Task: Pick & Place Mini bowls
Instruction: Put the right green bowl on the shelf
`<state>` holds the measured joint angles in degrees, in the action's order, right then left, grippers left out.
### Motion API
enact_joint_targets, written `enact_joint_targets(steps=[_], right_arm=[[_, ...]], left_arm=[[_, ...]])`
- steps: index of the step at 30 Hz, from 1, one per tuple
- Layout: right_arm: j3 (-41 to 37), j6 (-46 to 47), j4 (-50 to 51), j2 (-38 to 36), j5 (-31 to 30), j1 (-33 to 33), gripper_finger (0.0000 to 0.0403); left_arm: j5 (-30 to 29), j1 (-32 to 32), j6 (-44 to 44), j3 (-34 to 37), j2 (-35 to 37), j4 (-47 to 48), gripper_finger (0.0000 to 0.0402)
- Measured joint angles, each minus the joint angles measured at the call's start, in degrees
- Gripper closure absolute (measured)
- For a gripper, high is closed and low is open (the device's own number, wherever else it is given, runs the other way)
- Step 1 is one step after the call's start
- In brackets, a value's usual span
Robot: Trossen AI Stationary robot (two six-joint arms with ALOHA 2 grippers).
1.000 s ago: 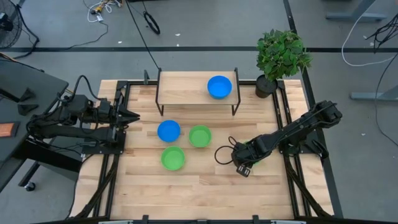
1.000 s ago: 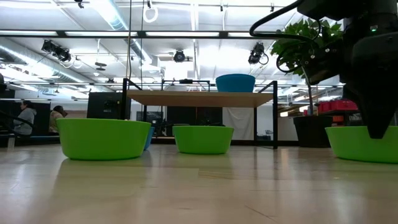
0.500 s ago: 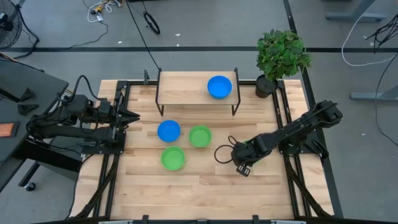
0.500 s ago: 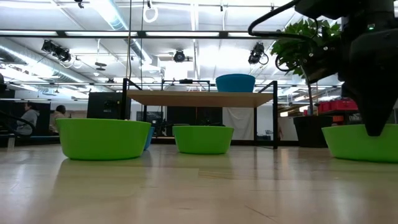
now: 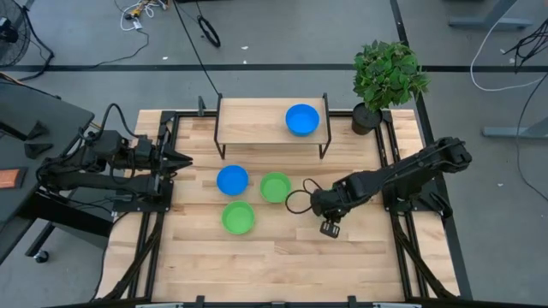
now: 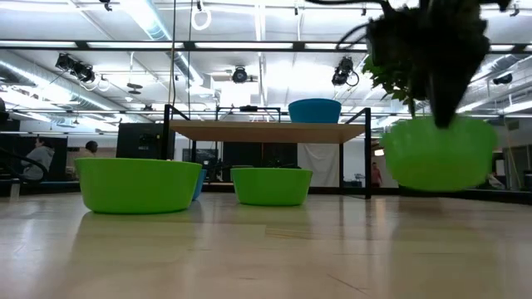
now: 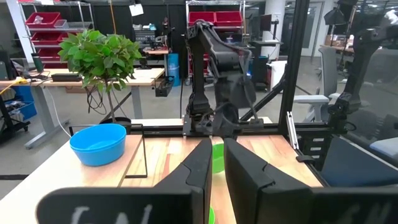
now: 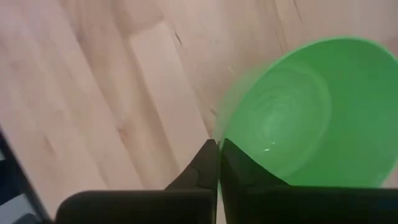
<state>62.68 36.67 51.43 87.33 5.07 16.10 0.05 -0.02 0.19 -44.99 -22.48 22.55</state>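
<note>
Right hand (image 8: 216, 163): fingers pinched on the rim of a green mini bowl (image 6: 435, 155), which hangs clear of the worktop (image 5: 282, 257) at right of the low view. In the high view the right arm covers this bowl, right of frame centre.

Other bowls, high view: blue bowl (image 5: 232, 180) and green bowl (image 5: 275, 186) just beside each other at centre, a second green bowl (image 5: 238, 217) below them, near both. Another blue bowl (image 5: 301, 119) sits on the raised wooden shelf (image 5: 257, 120) at upper centre. Potted plant (image 5: 385, 79) stands at the shelf's right end, upper right.

Nearest neighbour of the right arm: the centre green bowl, close to its left. Bare wood fills the lower part of the worktop, bounded by black frame rails left and right.

Left hand (image 5: 183, 158): parked at the left edge, fingers close together, holding nothing, well apart from the bowls.
</note>
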Motion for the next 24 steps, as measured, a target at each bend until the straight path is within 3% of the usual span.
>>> enact_joint_targets(steps=[10, 24], right_arm=[[12.6, -14.5, 8.4, 0.0, 0.5, -4.5, 0.0401], [25.5, -34.7, 10.0, 0.0, 1.9, -9.8, 0.0401]], left_arm=[[0.0, 0.0, 0.0, 0.0, 0.0, 0.0, 0.0353], [0.0, 0.0, 0.0, 0.0, 0.0, 0.0, 0.0353]])
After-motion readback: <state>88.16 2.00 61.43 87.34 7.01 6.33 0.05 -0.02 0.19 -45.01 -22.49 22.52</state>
